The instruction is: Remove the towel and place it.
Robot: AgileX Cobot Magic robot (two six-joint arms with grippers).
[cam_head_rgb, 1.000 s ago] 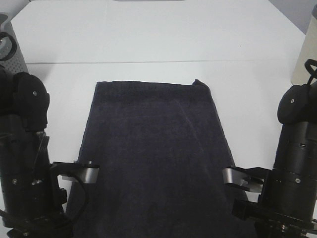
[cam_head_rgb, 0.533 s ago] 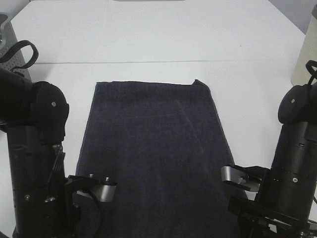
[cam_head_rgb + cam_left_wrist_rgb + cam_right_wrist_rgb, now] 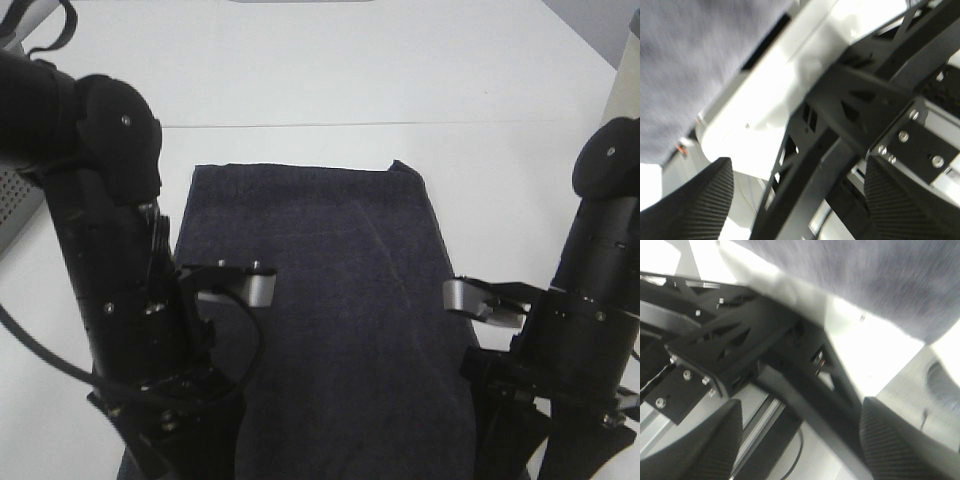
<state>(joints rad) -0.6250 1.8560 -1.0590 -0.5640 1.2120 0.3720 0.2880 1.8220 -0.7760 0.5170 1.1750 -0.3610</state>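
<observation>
The towel (image 3: 340,300) lies flat on the bench (image 3: 350,70), left pincer (image 3: 795,200) and right pincer (image 3: 800,440) both released, so placing looks done.

Your right hand (image 3: 800,407): ribbed black fingers (image 3: 715,445) at lower left and lower right of frame, spread wide, nothing between them. Dark towel (image 3: 880,285) fills upper right, blurred, over white surface (image 3: 865,357). Black metal framework (image 3: 755,350) crosses centre of your view.

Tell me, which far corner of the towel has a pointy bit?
On the towel, the far right corner sticks out in a small folded point. The far left corner lies flat and square.
</observation>
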